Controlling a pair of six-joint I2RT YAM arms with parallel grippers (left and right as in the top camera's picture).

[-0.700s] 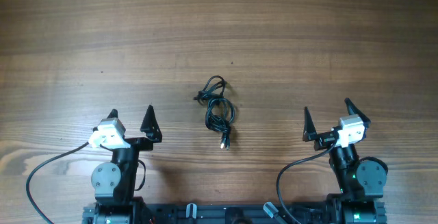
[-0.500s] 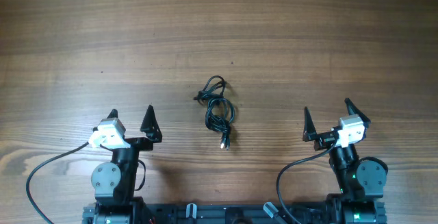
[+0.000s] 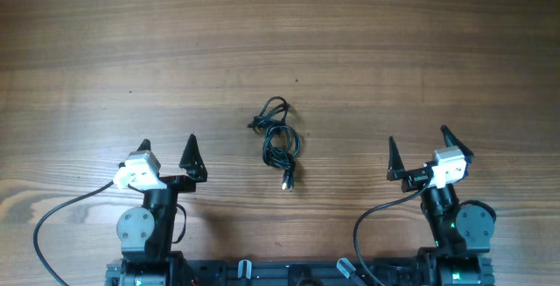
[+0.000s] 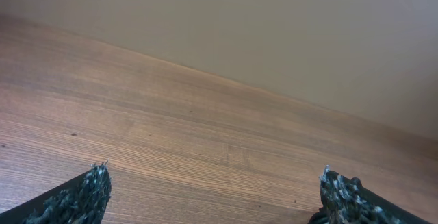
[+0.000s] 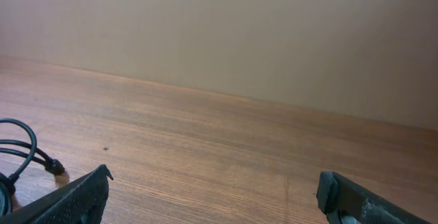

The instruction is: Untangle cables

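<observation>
The cables (image 3: 278,139) lie as a small black knotted bundle of thin loops near the middle of the wooden table, with a metal-tipped plug end (image 3: 288,182) pointing toward the front. A loop of the cables (image 5: 20,157) shows at the left edge of the right wrist view. My left gripper (image 3: 168,143) stands open at the front left, well apart from the bundle. On the front right my right gripper (image 3: 418,137) is open too. Nothing sits between either pair of fingers. The left wrist view shows only bare wood between the open fingertips (image 4: 96,183).
The wooden table (image 3: 280,41) stretches wide behind and beside the bundle. Both arm bases and their thicker black wires (image 3: 61,216) sit along the front edge. A plain beige wall (image 4: 274,25) rises beyond the table's far edge.
</observation>
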